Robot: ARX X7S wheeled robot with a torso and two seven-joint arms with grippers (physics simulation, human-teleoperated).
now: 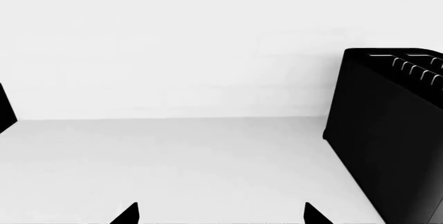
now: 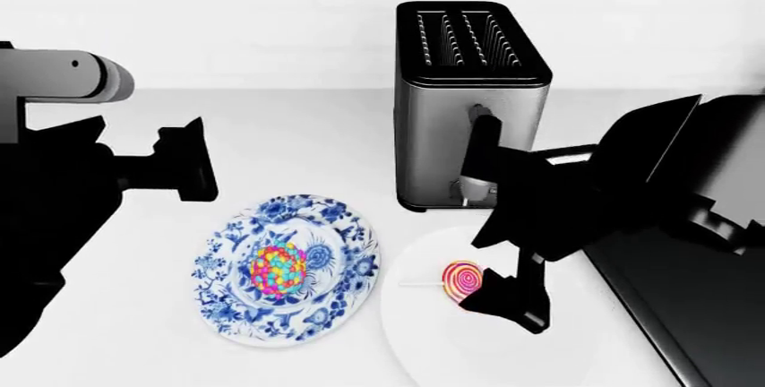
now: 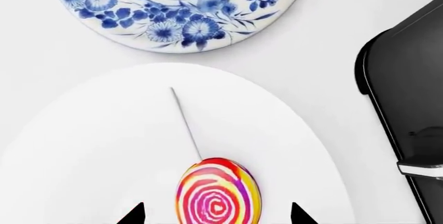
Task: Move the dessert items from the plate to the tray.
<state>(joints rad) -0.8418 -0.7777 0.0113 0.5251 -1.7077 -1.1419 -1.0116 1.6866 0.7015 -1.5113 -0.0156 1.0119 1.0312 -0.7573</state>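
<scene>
The swirl lollipop (image 3: 218, 195) lies flat on a plain white plate (image 3: 83, 151), its thin stick pointing toward the blue-patterned plate (image 3: 180, 22). My right gripper (image 3: 216, 214) is open and hangs low over it, one fingertip on each side of the candy head. In the head view the lollipop (image 2: 463, 278) shows just beside that gripper (image 2: 504, 305). The bead-covered candy ball (image 2: 278, 268) sits in the middle of the blue-patterned plate (image 2: 340, 302). The black tray (image 2: 693, 315) lies at the right, partly hidden by my right arm. My left gripper (image 1: 221, 216) is open and empty, raised at the left.
A steel toaster (image 2: 472, 91) stands behind the two plates, close to the right arm; it also shows as the toaster (image 3: 408, 105) and the toaster (image 1: 395, 130) in both wrist views. A white wall runs along the back of the white counter (image 2: 299, 127).
</scene>
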